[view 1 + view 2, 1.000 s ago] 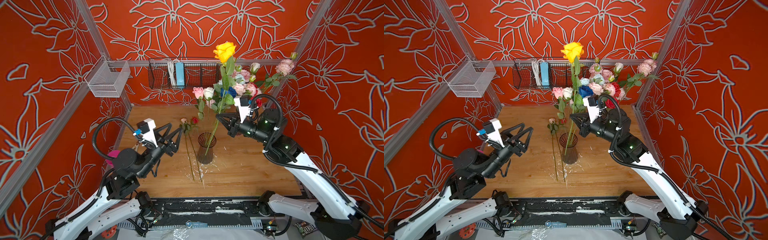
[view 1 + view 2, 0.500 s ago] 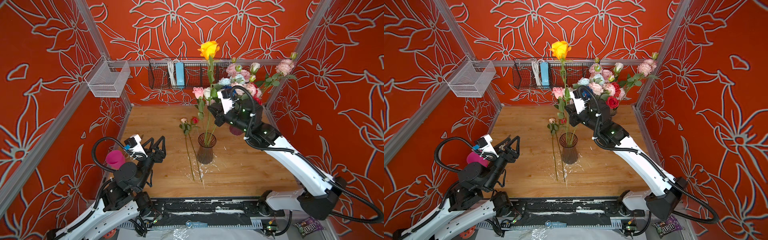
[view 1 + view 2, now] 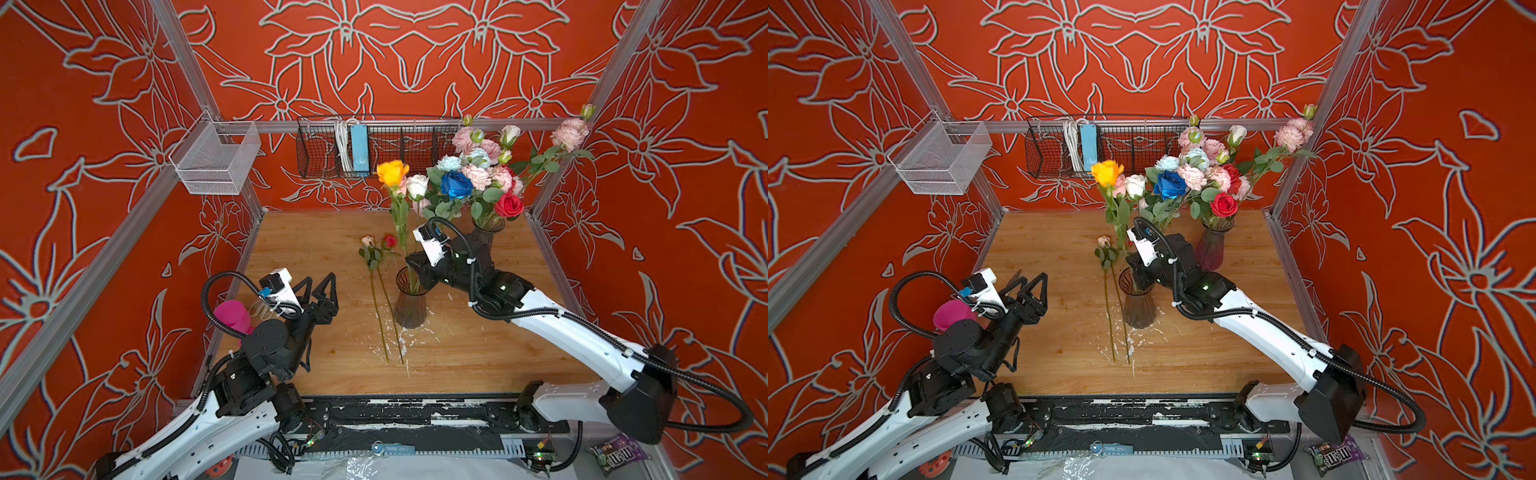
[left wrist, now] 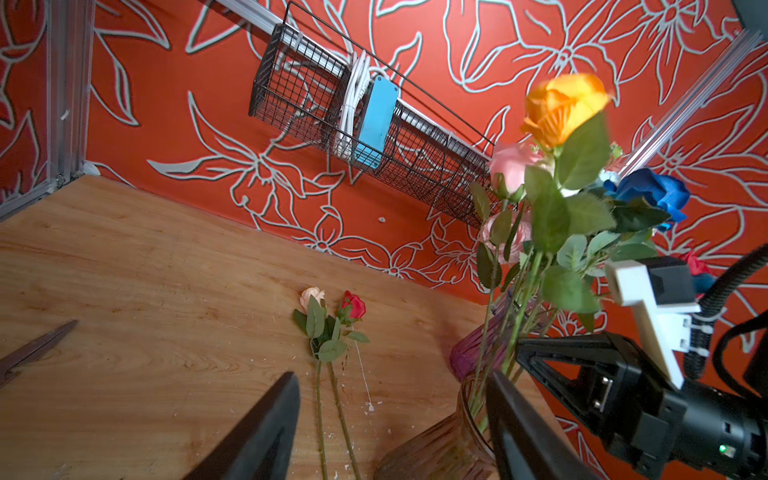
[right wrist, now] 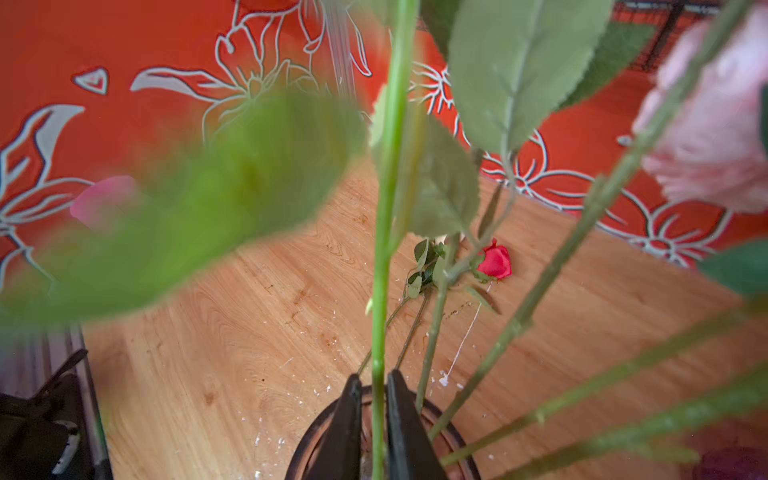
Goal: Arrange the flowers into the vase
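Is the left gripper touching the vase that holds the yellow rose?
Apart. In both top views, bare table lies between the left gripper and the vase.

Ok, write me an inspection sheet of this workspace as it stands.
Surface: wooden table, white flecks around the front vase.
Job's things: yellow rose stands in the front vase; pink bud and red bud lie flat on the table; bouquet fills the back vase.
Clutter: pink cup at the table's left edge; candy packet off the table.
Grippers: left gripper open, empty, above the table; right gripper flanks the yellow rose's stem at the vase mouth, grip unclear.
Cables: black hose loops on each arm; white cable in the black basket.
Surroundings: red floral walls; mesh basket on the left rail.
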